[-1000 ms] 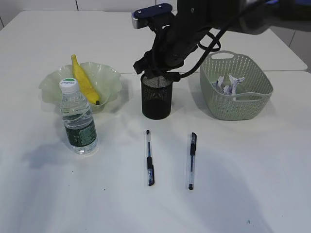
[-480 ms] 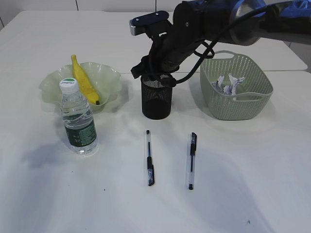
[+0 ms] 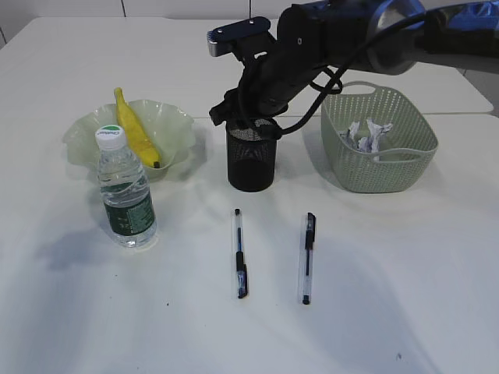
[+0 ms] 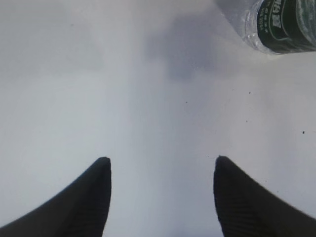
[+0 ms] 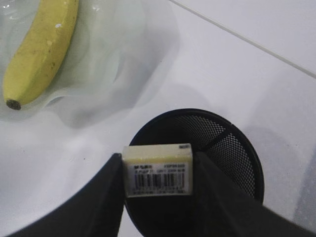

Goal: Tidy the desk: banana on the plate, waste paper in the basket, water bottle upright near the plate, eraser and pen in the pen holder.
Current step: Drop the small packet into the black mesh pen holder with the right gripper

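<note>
My right gripper [image 5: 158, 158] is shut on the eraser [image 5: 158, 170], a cream block with a barcode label, right over the mouth of the black mesh pen holder [image 5: 232, 148]. From outside, the right gripper [image 3: 248, 121] hangs at the pen holder's [image 3: 251, 160] rim. The banana [image 3: 136, 128] lies on the pale green plate [image 3: 175, 125]. In front of the plate the water bottle [image 3: 125, 191] stands upright. Two pens [image 3: 240, 253] [image 3: 308, 257] lie on the table. Waste paper [image 3: 368, 134] sits in the green basket [image 3: 378, 167]. My left gripper [image 4: 162, 159] is open over bare table.
The right arm reaches in from the upper right, crossing above the basket's left side. The bottle's base [image 4: 284, 24] shows at the top right of the left wrist view. A table seam runs behind the pen holder.
The right arm has shifted slightly left and down over the pen holder, with the eraser still between its fingers. Nothing else on the table has moved.
</note>
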`<state>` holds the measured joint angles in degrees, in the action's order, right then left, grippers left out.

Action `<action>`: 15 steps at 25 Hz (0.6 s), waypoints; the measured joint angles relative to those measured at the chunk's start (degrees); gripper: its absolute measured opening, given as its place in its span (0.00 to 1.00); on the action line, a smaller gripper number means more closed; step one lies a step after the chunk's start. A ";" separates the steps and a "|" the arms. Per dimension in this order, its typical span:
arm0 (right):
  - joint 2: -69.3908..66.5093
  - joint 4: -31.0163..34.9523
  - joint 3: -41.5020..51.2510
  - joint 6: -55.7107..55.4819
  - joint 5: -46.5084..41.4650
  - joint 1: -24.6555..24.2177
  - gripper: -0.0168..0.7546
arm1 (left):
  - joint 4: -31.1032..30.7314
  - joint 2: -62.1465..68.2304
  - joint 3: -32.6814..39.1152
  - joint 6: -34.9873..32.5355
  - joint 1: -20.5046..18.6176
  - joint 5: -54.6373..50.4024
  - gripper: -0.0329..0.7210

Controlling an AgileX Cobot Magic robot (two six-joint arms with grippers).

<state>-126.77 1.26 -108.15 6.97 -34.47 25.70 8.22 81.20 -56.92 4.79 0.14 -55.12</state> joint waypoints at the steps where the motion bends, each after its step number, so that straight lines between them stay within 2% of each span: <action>1: 0.00 0.00 0.00 0.00 0.00 0.00 0.44 | 0.00 0.00 0.00 0.00 0.00 0.00 0.64; 6: 0.00 0.00 0.00 0.00 0.09 0.00 0.51 | 0.00 0.00 0.00 0.00 0.00 0.00 0.64; 15: 0.00 0.00 0.00 -0.12 -0.44 0.00 0.52 | 0.00 0.00 0.00 0.00 0.00 0.00 0.63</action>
<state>-126.77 1.26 -108.15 6.86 -34.91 25.70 8.22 81.20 -56.92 4.79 0.14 -55.12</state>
